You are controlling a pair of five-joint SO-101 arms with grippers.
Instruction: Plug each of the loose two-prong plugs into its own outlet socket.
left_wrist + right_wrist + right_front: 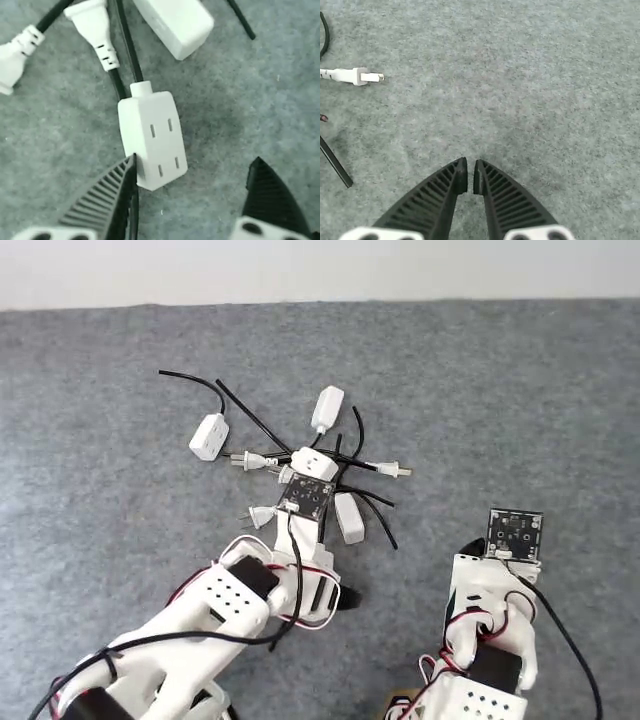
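A white outlet socket point(152, 137) with two pairs of slots lies on the grey carpet, its black cord leading away. My left gripper point(195, 162) hangs open over it, one finger point(117, 192) touching the socket's edge and the other finger point(267, 192) well apart. Beyond it lie a second socket point(175, 22) and two white two-prong plugs point(97, 30) point(10, 55). In the high view this cluster has sockets point(208, 436) point(327, 409) point(349, 517) and loose plugs point(255, 461) point(390, 469) point(262, 515). My right gripper point(470, 175) is shut on nothing above bare carpet, with a plug point(352, 76) off to its side.
Black cords point(250, 415) cross one another through the cluster. The left arm's wrist camera board point(305, 495) covers the cluster's middle. The right arm point(500, 620) stands at the near right. Open carpet point(520, 400) stretches around the pile.
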